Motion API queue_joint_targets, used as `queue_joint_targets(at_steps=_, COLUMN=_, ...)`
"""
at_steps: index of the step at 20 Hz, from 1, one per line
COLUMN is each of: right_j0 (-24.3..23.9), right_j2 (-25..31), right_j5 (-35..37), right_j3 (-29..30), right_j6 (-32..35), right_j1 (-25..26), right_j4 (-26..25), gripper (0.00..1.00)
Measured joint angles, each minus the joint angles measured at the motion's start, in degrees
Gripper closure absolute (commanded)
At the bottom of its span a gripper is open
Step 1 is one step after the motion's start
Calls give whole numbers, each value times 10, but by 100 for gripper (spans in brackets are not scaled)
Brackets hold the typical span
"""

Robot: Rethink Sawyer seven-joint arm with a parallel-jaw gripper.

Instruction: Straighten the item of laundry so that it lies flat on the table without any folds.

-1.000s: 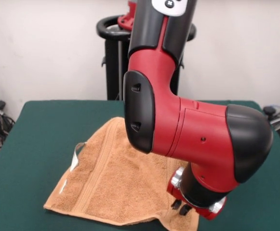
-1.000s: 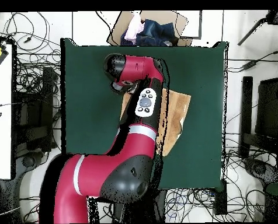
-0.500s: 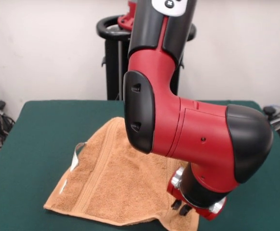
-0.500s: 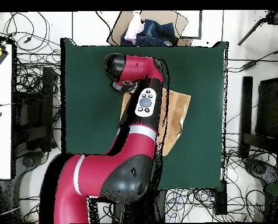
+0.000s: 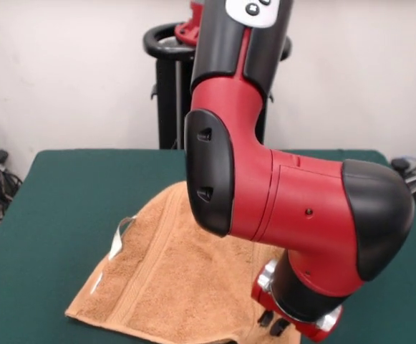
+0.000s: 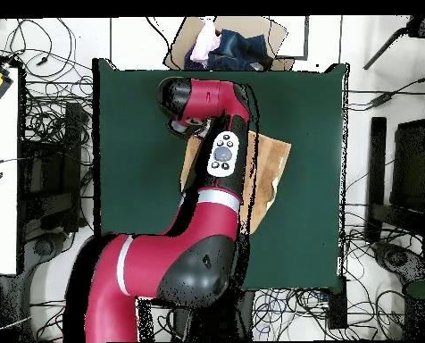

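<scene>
The gripper [image 5: 273, 322] hangs low at the towel's [image 5: 172, 287] near edge, two dark tips showing, though whether they pinch cloth or stand apart cannot be told. The towel lies mid-table [image 5: 64, 193], rumpled, its white tag [image 5: 119, 236] curled up. A shallow catch risks dragging the whole cloth instead of spreading it. The bulky arm [image 6: 218, 165] hides much of the towel from overhead; a cardboard box [image 6: 225, 45] sits past the table's edge.
</scene>
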Motion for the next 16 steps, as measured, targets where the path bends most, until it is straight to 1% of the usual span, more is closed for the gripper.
queue_joint_targets(at_steps=4, right_j0=-3, right_j2=0, right_j5=2, right_j3=-32, right_j6=17, right_j1=12, right_j4=0, gripper=100)
queue_joint_targets(at_steps=5, right_j0=-4, right_j2=0, right_j5=3, right_j3=-50, right_j6=26, right_j1=19, right_j4=0, gripper=100)
queue_joint_targets(at_steps=14, right_j0=-9, right_j2=0, right_j5=2, right_j3=-109, right_j6=58, right_j1=43, right_j4=0, gripper=100)
queue_joint_targets(at_steps=15, right_j0=-10, right_j2=-1, right_j5=3, right_j3=-116, right_j6=58, right_j1=46, right_j4=-1, gripper=0)
queue_joint_targets(at_steps=16, right_j0=-10, right_j2=-1, right_j5=2, right_j3=-117, right_j6=58, right_j1=46, right_j4=-1, gripper=0)
